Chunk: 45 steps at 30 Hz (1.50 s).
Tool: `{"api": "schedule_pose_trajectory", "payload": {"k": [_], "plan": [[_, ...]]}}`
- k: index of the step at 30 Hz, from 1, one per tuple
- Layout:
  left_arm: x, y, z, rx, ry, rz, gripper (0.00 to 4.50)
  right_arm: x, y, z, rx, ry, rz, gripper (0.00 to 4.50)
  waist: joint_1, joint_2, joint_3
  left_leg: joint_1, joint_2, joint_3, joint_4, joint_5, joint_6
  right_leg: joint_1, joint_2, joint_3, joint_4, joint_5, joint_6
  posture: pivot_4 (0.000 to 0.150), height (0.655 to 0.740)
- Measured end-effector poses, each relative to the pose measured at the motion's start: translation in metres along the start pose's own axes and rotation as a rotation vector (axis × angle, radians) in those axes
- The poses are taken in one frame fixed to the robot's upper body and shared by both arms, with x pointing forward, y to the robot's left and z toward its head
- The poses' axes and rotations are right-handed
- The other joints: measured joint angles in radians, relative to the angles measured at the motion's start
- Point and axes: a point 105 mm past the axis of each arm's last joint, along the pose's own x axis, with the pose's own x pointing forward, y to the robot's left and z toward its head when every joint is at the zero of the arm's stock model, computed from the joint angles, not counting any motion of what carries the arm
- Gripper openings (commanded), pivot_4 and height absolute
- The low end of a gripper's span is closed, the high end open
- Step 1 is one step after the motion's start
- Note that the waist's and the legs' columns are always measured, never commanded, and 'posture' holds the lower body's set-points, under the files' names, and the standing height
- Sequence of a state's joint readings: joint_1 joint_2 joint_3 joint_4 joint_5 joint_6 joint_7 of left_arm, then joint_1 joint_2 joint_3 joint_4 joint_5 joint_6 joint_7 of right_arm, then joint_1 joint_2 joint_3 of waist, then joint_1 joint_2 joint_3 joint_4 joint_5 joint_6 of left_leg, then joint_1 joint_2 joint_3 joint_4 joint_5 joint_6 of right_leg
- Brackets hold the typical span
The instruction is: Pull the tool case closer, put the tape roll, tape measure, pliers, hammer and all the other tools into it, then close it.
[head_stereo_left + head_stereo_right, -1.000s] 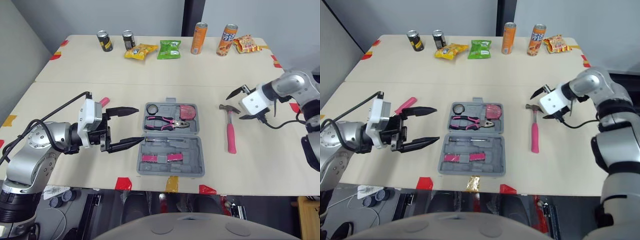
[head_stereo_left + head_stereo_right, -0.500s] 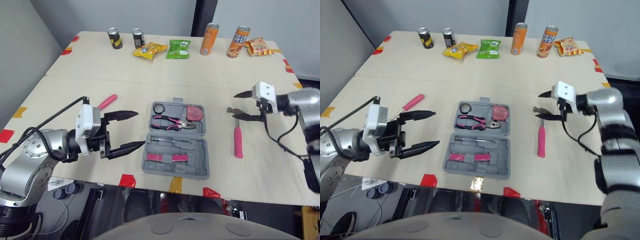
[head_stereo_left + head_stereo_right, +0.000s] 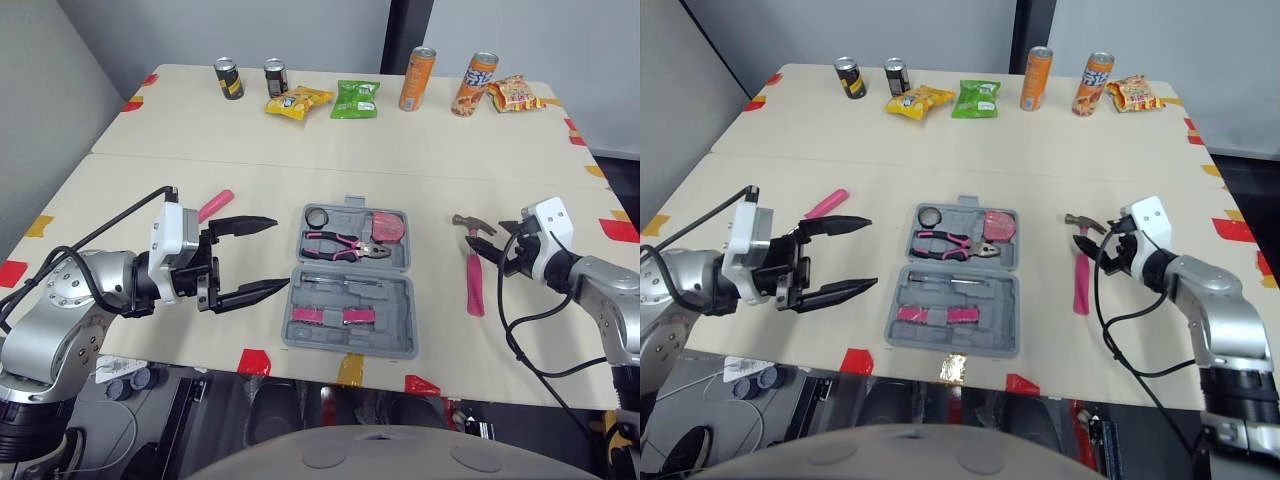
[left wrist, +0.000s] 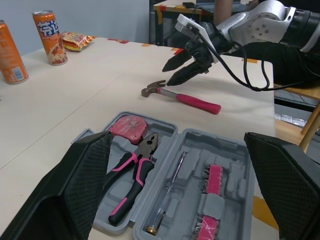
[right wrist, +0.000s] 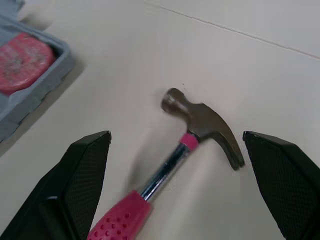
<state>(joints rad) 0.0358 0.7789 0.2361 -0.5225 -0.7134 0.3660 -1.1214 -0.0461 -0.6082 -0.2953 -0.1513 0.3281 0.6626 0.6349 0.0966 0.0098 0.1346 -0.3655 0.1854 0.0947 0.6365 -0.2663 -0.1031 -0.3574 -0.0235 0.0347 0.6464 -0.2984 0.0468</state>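
The grey tool case [image 3: 400, 335] lies open in the middle of the table. Its far half holds a tape roll [image 3: 317, 216], pink-handled pliers [image 3: 340, 243] and a pink tape measure [image 3: 388, 226]; its near half holds pink bit strips. A pink-handled hammer [image 3: 472, 275] lies right of the case, head [image 5: 202, 122] away from me. A pink-handled screwdriver [image 3: 214, 205] lies left of the case. My left gripper [image 3: 280, 252] hovers open just left of the case. My right gripper [image 3: 500, 250] is open, low over the table beside the hammer's head.
Along the far edge stand two dark cans [image 3: 229, 78], two orange cans [image 3: 417, 78] and several snack bags [image 3: 352, 98]. Red and yellow tape marks [image 3: 349, 369] dot the table's edges. A black cable [image 3: 525, 335] hangs from my right wrist.
My right gripper has dropped and drawn nearer, from above the hammer's head to beside it. The hammer, case and left gripper stayed put; the camera shifted.
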Motion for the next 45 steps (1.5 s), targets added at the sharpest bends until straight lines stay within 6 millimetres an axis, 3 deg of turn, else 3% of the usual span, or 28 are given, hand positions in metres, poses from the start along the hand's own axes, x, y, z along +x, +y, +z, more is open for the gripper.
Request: {"api": "schedule_pose_trajectory", "payload": {"k": [5, 12, 17, 19, 26, 33, 40, 45], "plan": [[0.0, -0.001, 0.0, 0.002, 0.0, -0.009, 4.46, 0.008, 0.003, -0.014, 0.088, 0.021, -0.108, 4.5, -0.008, 0.001, -0.001, 0.001, 0.0, 0.0, -0.001, 0.001, -0.001, 0.0, -0.001, 0.0, 0.0, 0.0, 0.0, 0.15, 0.74], [-0.003, 0.002, -0.003, -0.005, -0.003, -0.011, 4.46, 0.02, 0.008, -0.019, 0.138, 0.042, -0.178, 4.5, -0.008, 0.002, -0.002, 0.002, 0.0, 0.0, -0.003, 0.001, -0.002, 0.0, 0.0, 0.0, 0.0, 0.0, 0.0, 0.15, 0.74], [-0.005, 0.003, -0.004, 0.001, -0.005, -0.009, 4.5, 0.029, 0.018, -0.022, 0.141, 0.062, -0.172, 3.06, -0.008, 0.002, -0.002, 0.002, 0.0, 0.0, -0.003, 0.001, -0.002, 0.0, 0.0, -0.001, 0.001, 0.0, 0.0, 0.15, 0.74], [-0.005, 0.004, -0.005, 0.001, -0.003, -0.007, 4.5, 0.031, 0.019, -0.021, 0.142, 0.066, -0.179, 2.27, -0.008, 0.002, -0.003, 0.002, 0.0, 0.0, -0.003, 0.001, -0.002, 0.0, 0.0, -0.001, 0.001, 0.0, 0.0, 0.15, 0.74], [-0.006, 0.004, -0.004, 0.012, -0.007, -0.007, 4.5, 0.033, 0.011, -0.02, 0.166, 0.074, -0.23, 0.01, -0.008, 0.002, -0.004, 0.002, 0.0, 0.0, -0.003, 0.001, -0.002, 0.0, 0.0, -0.002, 0.002, 0.0, 0.0, 0.15, 0.74], [-0.006, 0.003, -0.004, 0.016, -0.009, -0.008, 4.5, 0.034, 0.02, -0.018, 0.236, 0.085, -0.235, 0.01, -0.006, 0.002, -0.005, 0.002, 0.0, 0.0, -0.003, 0.001, -0.002, 0.0, 0.001, -0.003, 0.003, 0.0, 0.0, 0.15, 0.74], [-0.006, 0.002, -0.005, 0.01, -0.009, -0.009, 4.5, 0.005, 0.058, -0.036, 0.286, 0.125, -0.21, 0.01, 0.001, 0.002, -0.007, 0.006, 0.0, -0.001, -0.004, 0.001, -0.003, 0.001, -0.001, -0.004, 0.001, 0.0, 0.0, 0.15, 0.74], [-0.005, 0.002, -0.005, 0.01, -0.011, -0.014, 4.5, -0.006, 0.068, -0.047, 0.303, 0.133, -0.244, 0.01, -0.01, 0.002, -0.008, 0.016, 0.0, 0.001, -0.012, 0.002, -0.005, 0.01, -0.003, -0.003, -0.004, -0.001, 0.0, 0.15, 0.74]]}}
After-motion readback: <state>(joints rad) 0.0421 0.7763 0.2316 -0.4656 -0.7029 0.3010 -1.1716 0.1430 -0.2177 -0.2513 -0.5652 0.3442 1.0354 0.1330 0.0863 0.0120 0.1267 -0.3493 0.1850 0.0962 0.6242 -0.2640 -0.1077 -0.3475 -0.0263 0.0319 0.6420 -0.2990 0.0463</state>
